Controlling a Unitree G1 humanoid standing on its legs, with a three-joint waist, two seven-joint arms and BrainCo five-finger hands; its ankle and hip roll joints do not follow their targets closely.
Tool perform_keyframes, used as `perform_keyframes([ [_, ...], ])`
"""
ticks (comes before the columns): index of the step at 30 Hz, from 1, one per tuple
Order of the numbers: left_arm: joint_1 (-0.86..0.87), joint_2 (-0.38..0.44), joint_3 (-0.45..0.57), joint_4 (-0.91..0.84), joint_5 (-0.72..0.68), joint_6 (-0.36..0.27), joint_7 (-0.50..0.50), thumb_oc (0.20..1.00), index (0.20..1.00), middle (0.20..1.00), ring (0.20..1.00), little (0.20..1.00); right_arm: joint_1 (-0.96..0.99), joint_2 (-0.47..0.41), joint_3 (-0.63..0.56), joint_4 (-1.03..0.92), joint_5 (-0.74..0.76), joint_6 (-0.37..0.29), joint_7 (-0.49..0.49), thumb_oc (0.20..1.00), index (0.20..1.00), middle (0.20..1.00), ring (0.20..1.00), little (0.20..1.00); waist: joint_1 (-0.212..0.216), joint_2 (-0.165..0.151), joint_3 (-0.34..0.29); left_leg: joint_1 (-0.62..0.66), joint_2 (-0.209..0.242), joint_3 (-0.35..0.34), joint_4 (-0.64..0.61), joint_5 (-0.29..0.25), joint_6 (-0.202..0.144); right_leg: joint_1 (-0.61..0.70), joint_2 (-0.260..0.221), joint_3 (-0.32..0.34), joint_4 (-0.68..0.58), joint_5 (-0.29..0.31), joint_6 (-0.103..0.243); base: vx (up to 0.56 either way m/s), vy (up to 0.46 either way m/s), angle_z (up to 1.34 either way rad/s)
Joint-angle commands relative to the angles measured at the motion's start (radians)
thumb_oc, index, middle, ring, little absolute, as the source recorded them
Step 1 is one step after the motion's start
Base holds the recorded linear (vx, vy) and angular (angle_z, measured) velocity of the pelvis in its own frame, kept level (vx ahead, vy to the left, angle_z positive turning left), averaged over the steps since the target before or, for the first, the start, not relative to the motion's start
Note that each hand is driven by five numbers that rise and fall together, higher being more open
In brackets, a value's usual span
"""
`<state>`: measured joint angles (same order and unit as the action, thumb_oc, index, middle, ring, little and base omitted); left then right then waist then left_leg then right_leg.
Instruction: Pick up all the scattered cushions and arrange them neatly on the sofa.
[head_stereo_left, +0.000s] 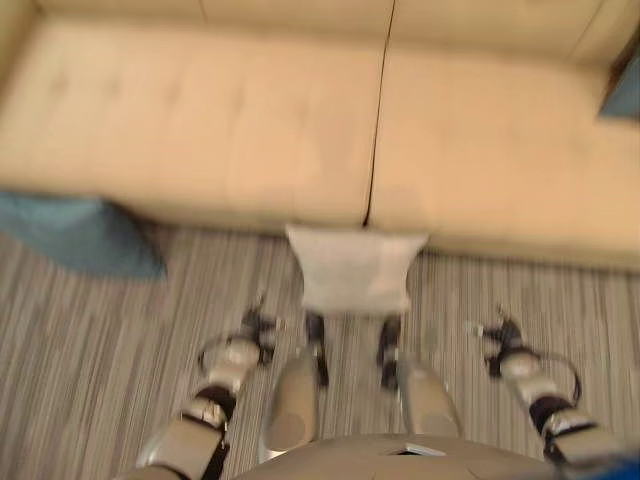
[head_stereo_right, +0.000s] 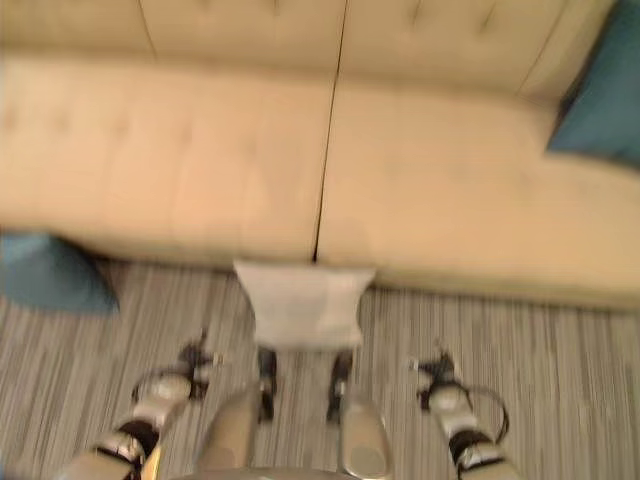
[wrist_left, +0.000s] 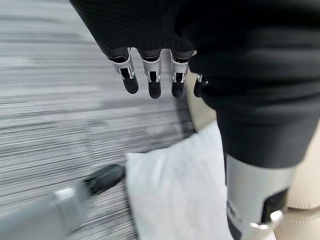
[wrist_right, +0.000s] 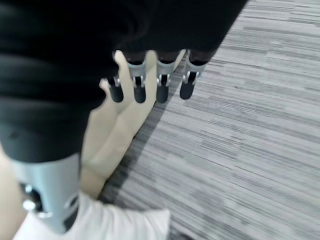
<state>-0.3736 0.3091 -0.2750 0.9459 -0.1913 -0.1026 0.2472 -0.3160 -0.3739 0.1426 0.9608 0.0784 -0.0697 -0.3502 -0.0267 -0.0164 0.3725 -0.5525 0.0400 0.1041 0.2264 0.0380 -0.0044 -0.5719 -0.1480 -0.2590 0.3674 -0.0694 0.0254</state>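
So we're standing right in front of the sofa (head_stereo_left: 200, 120), the left seat bare, and nothing's been picked up yet as far as we can judge. The white cushion (head_stereo_left: 355, 268) is on the striped carpet (head_stereo_left: 90, 340), leaning against the sofa's front edge right at the seam between the two seat cushions, dead centre between our arms.

Our left hand (head_stereo_left: 258, 325) hangs low over the carpet off to the cushion's left, fingers (wrist_left: 151, 80) straight and relaxed, holding nothing. The right hand (head_stereo_left: 500, 335) is the same deal on the other side: fingers (wrist_right: 161, 85) loose and pointing down, empty. Neither one is touching the cushion.

There's also a blue cushion (head_stereo_left: 75, 232) on the floor at the far left, tucked against the sofa's base, and another blue cushion (head_stereo_right: 600, 100) already up on the sofa at the far right end.

Our read is that we're at the reach-in step for the white one. The next move probably means bringing both hands inward and down to squeeze it from its two sides, then lifting it onto the seat. It's soft, so a one-handed pinch would likely just flop. The blue one on the floor comes after.
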Motion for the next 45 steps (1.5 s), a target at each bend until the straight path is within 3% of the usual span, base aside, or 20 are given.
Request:
perform_keyframes([
  [1,0.105,-0.011,0.04,-0.031,-0.087,-0.078,0.105,1.0,1.0,1.0,1.0,1.0,0.094,0.006,0.031,-0.076,0.083,-0.062,-0.1,1.0,1.0,1.0,1.0,1.0,-0.012,-0.004,-0.111,-0.011,-0.011,-0.012,0.073,-0.138,-0.027,0.024,-0.006,0.019,-0.098,0.003,0.071,-0.13,0.0,0.01],
  [5,-0.011,-0.021,0.01,-0.066,-0.132,-0.115,0.197,1.0,1.0,1.0,1.0,1.0,-0.036,0.027,0.024,-0.15,0.137,-0.122,-0.232,1.0,1.0,1.0,1.0,1.0,-0.023,0.025,-0.102,-0.248,0.005,-0.02,0.162,-0.132,-0.028,-0.227,-0.031,0.038,0.019,-0.016,0.06,-0.15,0.012,-0.08],
  [10,-0.157,-0.024,0.002,-0.055,-0.169,-0.133,0.246,1.0,1.0,1.0,1.0,1.0,-0.177,0.036,0.008,-0.192,0.19,-0.176,-0.305,1.0,1.0,1.0,1.0,1.0,-0.033,0.041,-0.109,-0.444,0.006,-0.03,0.205,-0.125,-0.029,-0.432,-0.045,0.066,0.083,-0.019,0.059,-0.07,0.027,0.04],
  [20,-0.345,0.017,0.006,-0.145,-0.25,-0.17,0.289,1.0,1.0,1.0,1.0,1.0,-0.376,-0.005,0.032,-0.261,0.288,-0.244,-0.282,1.0,1.0,1.0,1.0,1.0,-0.04,0.056,-0.085,-0.717,-0.004,-0.041,0.3,-0.136,-0.008,-0.719,-0.054,0.109,0.219,-0.041,0.066,0.0,0.009,0.06],
  [33,-0.453,0.021,-0.043,-0.114,-0.173,-0.112,0.317,1.0,1.0,1.0,1.0,1.0,-0.467,0.004,0.077,-0.251,0.279,-0.235,-0.237,1.0,1.0,1.0,1.0,1.0,-0.033,0.069,-0.109,-0.902,-0.032,-0.045,0.387,-0.154,0.02,-0.922,-0.063,0.161,0.333,-0.07,0.067,0.05,0.001,0.04],
  [41,-0.682,0.054,-0.112,-0.019,-0.243,-0.104,0.281,1.0,1.0,1.0,1.0,1.0,-0.664,-0.011,0.158,-0.161,0.34,-0.218,-0.211,1.0,1.0,1.0,1.0,1.0,-0.037,0.066,-0.114,-0.979,-0.033,-0.058,0.441,-0.151,0.014,-0.984,-0.059,0.18,0.379,-0.063,0.077,0.02,0.004,0.0],
  [45,-0.774,0.043,-0.152,-0.064,-0.353,-0.139,0.229,1.0,1.0,1.0,1.0,1.0,-0.786,0.007,0.234,-0.135,0.396,-0.211,-0.169,1.0,1.0,1.0,1.0,1.0,-0.028,0.072,-0.108,-1.005,-0.034,-0.06,0.472,-0.156,0.01,-0.997,-0.06,0.178,0.4,-0.067,0.078,0.03,-0.016,-0.03],
])
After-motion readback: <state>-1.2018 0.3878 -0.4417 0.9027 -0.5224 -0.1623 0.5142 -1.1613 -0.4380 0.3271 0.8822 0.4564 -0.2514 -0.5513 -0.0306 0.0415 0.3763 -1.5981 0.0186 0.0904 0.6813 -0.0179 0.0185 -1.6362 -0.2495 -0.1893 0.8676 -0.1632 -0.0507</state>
